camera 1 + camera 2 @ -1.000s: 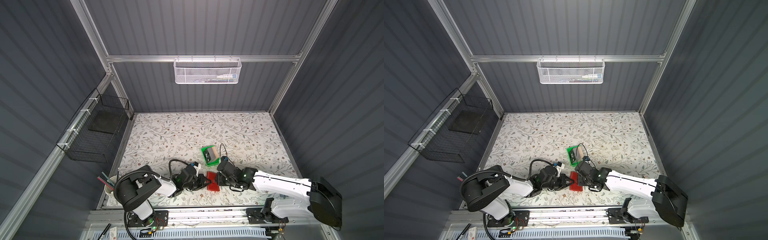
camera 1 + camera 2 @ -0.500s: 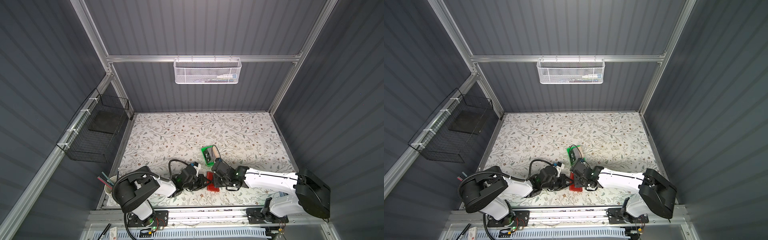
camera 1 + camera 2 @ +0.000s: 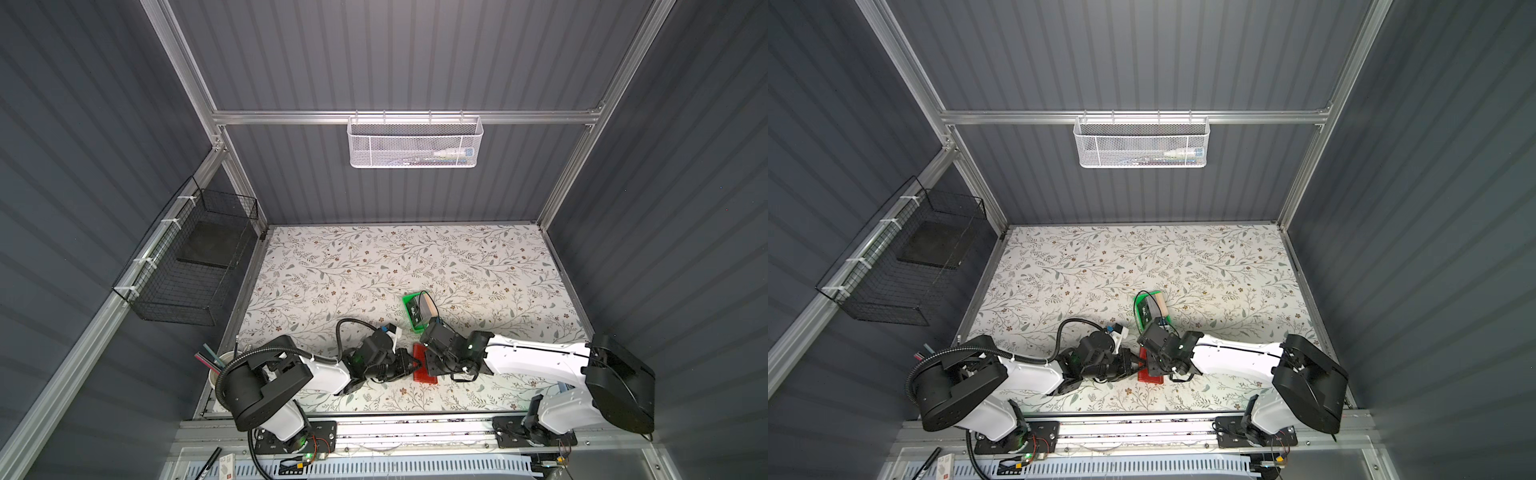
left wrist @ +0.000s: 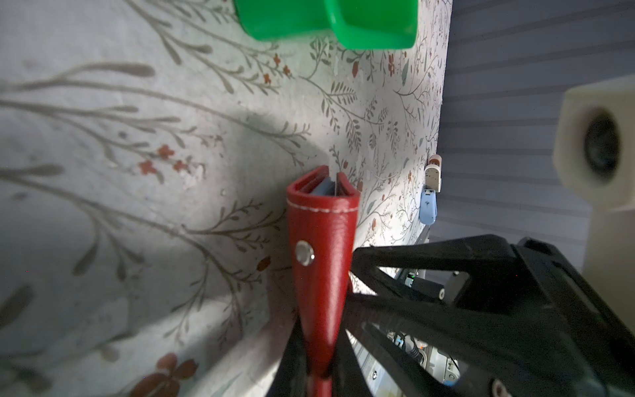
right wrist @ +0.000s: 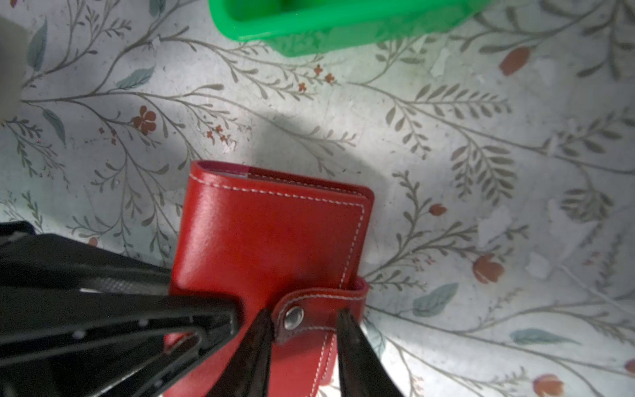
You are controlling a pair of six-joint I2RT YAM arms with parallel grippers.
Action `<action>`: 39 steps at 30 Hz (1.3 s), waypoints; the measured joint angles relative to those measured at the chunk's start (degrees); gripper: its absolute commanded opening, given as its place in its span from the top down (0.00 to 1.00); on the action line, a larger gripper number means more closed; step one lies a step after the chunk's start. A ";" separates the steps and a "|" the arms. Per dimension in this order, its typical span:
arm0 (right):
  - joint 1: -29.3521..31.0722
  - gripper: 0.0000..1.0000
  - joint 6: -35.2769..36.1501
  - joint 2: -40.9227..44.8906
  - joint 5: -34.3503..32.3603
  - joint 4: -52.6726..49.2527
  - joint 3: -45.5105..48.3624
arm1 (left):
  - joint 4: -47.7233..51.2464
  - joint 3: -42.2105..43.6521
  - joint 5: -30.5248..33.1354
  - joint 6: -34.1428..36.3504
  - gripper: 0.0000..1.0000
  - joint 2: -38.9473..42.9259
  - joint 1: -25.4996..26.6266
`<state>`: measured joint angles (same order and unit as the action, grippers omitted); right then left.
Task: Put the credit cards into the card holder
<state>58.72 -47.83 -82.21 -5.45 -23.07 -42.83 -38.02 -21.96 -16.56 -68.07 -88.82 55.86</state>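
The card holder is held up off the floral table (image 3: 374,266), between my two grippers. It is closed, glossy red and white-stitched. My left gripper (image 4: 319,357) is clamped on its left edge. My right gripper (image 5: 304,321) has its fingers apart, one on either side of the snap tab (image 5: 319,306). Just beyond my right fingertips sits the green tray (image 5: 309,27). Only the top views show the credit cards (image 3: 420,309) in it. Only my left wrist view shows the holder edge-on, with pale sleeves (image 4: 324,187) between the covers.
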 measured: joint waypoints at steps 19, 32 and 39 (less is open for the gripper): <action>0.74 0.90 0.13 -0.48 -2.08 -1.11 -1.70 | 0.31 -0.50 0.24 0.13 0.87 0.00 0.09; 1.18 0.95 -0.15 -0.70 -2.93 -1.20 -1.97 | 0.31 -0.50 0.50 0.13 0.87 0.00 0.09; 1.29 0.95 -0.46 -0.70 -3.34 -1.36 -1.97 | 0.31 -0.50 0.52 0.13 0.87 0.00 0.09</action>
<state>60.01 -48.29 -82.91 -8.80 -24.43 -44.80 -37.71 -22.46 -16.03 -67.94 -88.82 55.94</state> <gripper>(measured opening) 0.045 0.129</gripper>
